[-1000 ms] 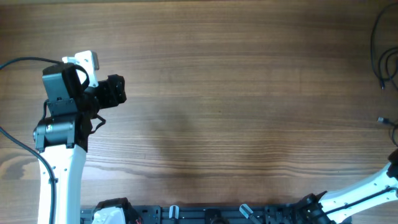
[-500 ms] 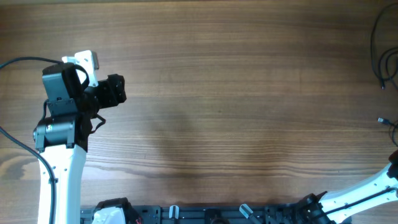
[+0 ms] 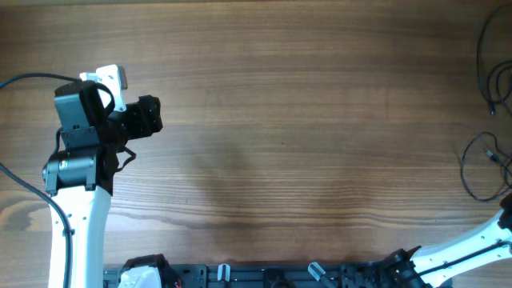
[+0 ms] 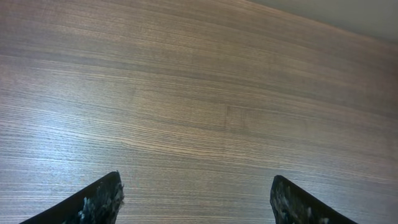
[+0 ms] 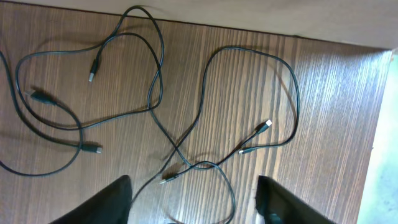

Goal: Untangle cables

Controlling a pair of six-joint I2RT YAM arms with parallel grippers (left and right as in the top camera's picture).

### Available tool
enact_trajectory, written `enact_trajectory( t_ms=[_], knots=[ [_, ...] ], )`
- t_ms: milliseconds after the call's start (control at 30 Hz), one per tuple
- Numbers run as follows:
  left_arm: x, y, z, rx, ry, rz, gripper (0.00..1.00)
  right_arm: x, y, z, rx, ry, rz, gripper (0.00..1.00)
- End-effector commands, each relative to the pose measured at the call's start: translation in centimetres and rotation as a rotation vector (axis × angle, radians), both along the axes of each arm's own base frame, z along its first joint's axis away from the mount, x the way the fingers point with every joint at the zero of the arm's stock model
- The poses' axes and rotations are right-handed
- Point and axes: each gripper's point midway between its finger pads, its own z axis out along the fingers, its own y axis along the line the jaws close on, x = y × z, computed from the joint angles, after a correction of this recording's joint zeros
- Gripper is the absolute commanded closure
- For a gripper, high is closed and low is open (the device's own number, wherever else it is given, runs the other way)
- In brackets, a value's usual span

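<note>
Black and thin, the cables point(image 5: 155, 93) lie loose on the wooden tabletop point(image 5: 336, 124) directly below the right wrist camera. At 7 and 5 o'clock in that view the right fingers point(image 5: 106, 205) stand spread apart with nothing pinched between them; one small loop point(image 5: 214, 171) runs into the gap at 6 o'clock, lying flat rather than held. Just beyond it, near the centre, several strands cross in a knot-like junction point(image 5: 177, 155), with a small plug end point(image 5: 166, 180) poking out beside it. Toward 3 o'clock a wide loop curls round to a silver-tipped plug point(image 5: 266, 125); toward 10 o'clock larger loops spread out, carrying a dark plug point(image 5: 93, 70) and another point(image 5: 94, 149) at 8 o'clock. Seen from overhead the whole tangle sits at the 3 o'clock edge of the tabletop, partly out of frame. Well apart, at 9 o'clock, the left fingers point(image 4: 93, 202) hang open over bare wood, holding nothing. The wires look light, limp and springy; they would likely drag their neighbours when pulled and slip from a shallow pinch. A plug end looks the best hold, being thicker and stiffer than the wire, and drawing it away from the crossing should free a strand.
</note>
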Motion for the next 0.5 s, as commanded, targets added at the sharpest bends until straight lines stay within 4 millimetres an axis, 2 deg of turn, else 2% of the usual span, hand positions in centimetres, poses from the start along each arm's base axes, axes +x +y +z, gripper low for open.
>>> enact_trajectory(
  t_ms=[0, 167, 200, 400, 467],
  knots=[
    [0.2, 0.1, 1.3, -0.004, -0.036, 0.011, 0.22, -0.3, 0.0, -0.7, 0.013, 0.022, -0.024, 0.22],
    [0.2, 0.1, 1.3, -0.004, -0.036, 0.011, 0.22, -0.4, 0.3, -0.9, 0.031, 0.02, -0.027, 0.13],
    [0.2, 0.1, 1.3, -0.004, -0.037, 0.011, 0.22, -0.4, 0.5, -0.9, 0.041, 0.018, -0.025, 0.06],
    [0.7, 0.2, 1.3, 0.003, -0.047, 0.007, 0.22, -1.1, 1.9, -1.3, 0.093, 0.054, -0.019, 0.06],
    [1.0, 0.2, 1.1, 0.004, -0.042, 0.006, 0.22, -1.0, 2.5, -0.8, 0.095, 0.057, -0.009, 0.07]
  ],
)
